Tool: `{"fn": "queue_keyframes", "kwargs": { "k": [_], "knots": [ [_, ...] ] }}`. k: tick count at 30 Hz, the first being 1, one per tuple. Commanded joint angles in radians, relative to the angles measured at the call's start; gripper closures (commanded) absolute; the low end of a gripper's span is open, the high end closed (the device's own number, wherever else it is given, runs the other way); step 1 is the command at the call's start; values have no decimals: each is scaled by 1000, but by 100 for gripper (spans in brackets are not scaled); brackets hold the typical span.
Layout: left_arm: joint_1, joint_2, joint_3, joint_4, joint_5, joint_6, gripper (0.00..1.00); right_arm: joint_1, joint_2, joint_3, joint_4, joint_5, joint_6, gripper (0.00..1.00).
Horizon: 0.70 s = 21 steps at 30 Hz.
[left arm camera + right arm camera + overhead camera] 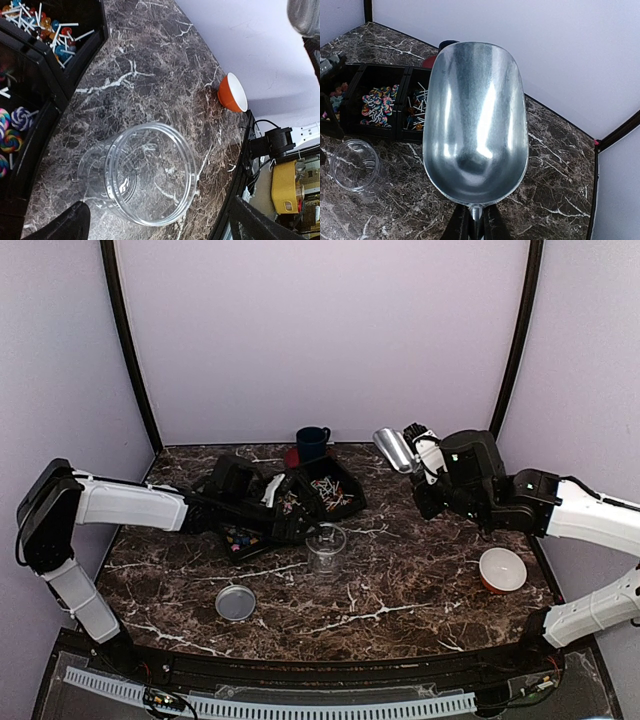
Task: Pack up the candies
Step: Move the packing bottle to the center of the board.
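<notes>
Noted left gripper [160, 227] spread wide, fingers flanking clear jar [145, 175] without gripping it. Found jar upright and empty, probably parked just beside black tray [75, 70] for a short carry. Logged right gripper [475, 227] clamped on handle of metal scoop [475, 125], bowl up, empty, held high. Spotted candies [377, 105] only in tray compartments, near jar, well apart from scoop.

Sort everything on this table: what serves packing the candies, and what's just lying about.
For the job: candies in the black tray, clear jar, metal scoop held by the right claw, likely the round lid.
Lying about: orange bowl, blue mug.
</notes>
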Motion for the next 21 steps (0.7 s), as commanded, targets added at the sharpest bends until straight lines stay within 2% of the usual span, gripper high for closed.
{"fn": "queue_keyframes", "kwargs": {
  "k": [1,21],
  "knots": [
    [-24,54,36,33,21,-12,1,-7,-25,4,39,6,25,100],
    [-146,221,205,57,94,1,1,-7,-33,-17,60,-10,11,100]
  ]
}}
